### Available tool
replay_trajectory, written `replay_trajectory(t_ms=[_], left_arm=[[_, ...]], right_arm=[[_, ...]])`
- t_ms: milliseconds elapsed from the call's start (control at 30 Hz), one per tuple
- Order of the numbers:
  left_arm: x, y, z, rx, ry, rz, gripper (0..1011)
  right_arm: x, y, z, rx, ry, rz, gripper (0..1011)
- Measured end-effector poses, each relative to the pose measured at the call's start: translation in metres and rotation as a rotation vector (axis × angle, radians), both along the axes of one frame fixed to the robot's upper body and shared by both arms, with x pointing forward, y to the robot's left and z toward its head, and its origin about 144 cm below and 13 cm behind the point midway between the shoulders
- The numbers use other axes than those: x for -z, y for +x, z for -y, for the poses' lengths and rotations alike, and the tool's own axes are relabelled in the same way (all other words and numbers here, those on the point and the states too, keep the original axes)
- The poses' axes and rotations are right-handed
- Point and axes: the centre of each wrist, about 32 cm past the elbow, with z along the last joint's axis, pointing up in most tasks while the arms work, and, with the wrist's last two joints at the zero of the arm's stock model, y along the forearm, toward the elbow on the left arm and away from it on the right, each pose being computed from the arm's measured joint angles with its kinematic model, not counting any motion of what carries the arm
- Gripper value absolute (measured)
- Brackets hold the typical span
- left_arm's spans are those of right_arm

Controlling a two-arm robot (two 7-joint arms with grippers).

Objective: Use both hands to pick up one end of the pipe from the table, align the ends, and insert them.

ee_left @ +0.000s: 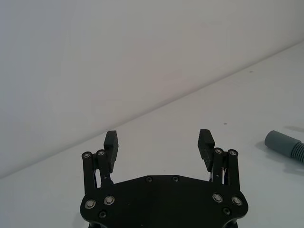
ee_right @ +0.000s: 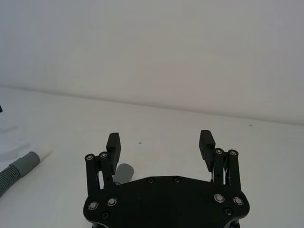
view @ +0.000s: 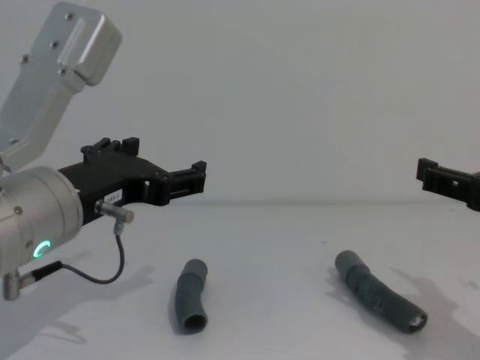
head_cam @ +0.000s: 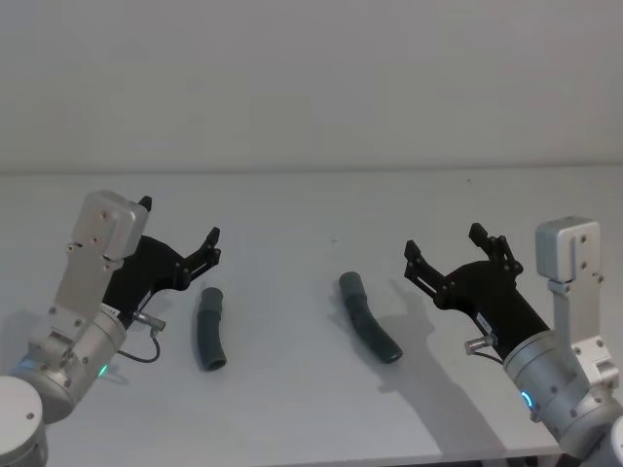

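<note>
Two grey ribbed pipe pieces lie apart on the table (head_cam: 292, 418). The shorter curved piece (head_cam: 209, 329) (view: 189, 294) is on the left and the longer, darker piece (head_cam: 368, 317) (view: 377, 294) on the right. My left gripper (head_cam: 180, 222) (view: 157, 169) hovers open above and just left of the short piece's far end. My right gripper (head_cam: 445, 243) hangs open in the air to the right of the long piece. A smooth grey cuff (ee_left: 284, 145) shows beyond the left gripper (ee_left: 158, 141). A grey cuff end (ee_right: 45, 151) on a ribbed piece shows beside the right gripper (ee_right: 160, 142). Neither gripper touches a piece.
The table's far edge meets a plain pale wall (head_cam: 311, 78). A thin black cable (view: 97, 276) loops under the left wrist. The table's front edge (head_cam: 321, 457) runs well in front of the two pieces.
</note>
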Motion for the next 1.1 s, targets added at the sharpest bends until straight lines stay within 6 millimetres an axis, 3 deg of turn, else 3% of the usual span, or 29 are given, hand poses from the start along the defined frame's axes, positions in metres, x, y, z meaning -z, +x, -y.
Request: replay_trajectory(t_ms=[433,1100], left_arm=[[-0.013,-0.007,0.007,-0.002,-0.001,-0.095,1001],[-0.031,-0.044,0.018,-0.060,-0.027,-0.330,1001]], right_arm=[[0.000,0.000,0.000,0.000,0.000,0.000,1002],[0.000,0.000,0.000,0.000,0.000,0.000,1002]])
